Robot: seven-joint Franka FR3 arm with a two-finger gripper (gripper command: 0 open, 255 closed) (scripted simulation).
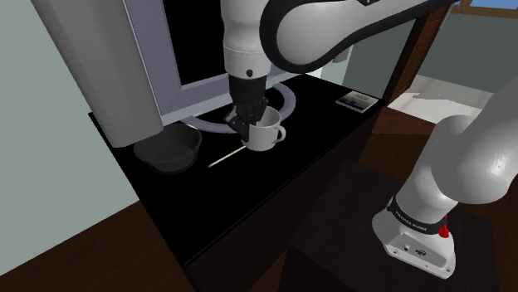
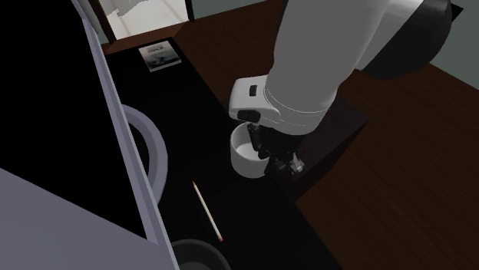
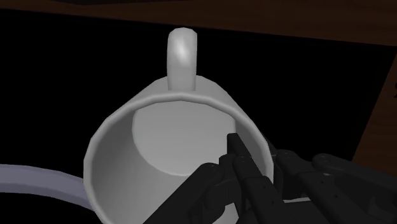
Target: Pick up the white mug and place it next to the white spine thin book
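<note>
A white mug (image 1: 267,133) stands on the black tabletop (image 1: 315,158), its handle on the side away from the hand. My gripper (image 1: 247,123) comes down onto its rim from above. In the wrist view, one finger reaches inside the mug (image 3: 165,140) and the other runs down outside, and the gripper (image 3: 261,149) is shut on the mug's right wall. The second exterior view has the mug (image 2: 246,151) in the gripper (image 2: 280,157) near the table's edge. The thin book (image 1: 357,101) (image 2: 161,55) lies flat at the table's far corner.
A dark bowl (image 1: 170,149) sits to the shoulder view's left of the mug. A thin stick with a red tip (image 1: 226,158) (image 2: 207,211) lies between them. A grey ring (image 2: 153,146) and a tall dark monitor (image 1: 91,58) stand behind. Brown floor (image 2: 399,176) lies beyond the table edge.
</note>
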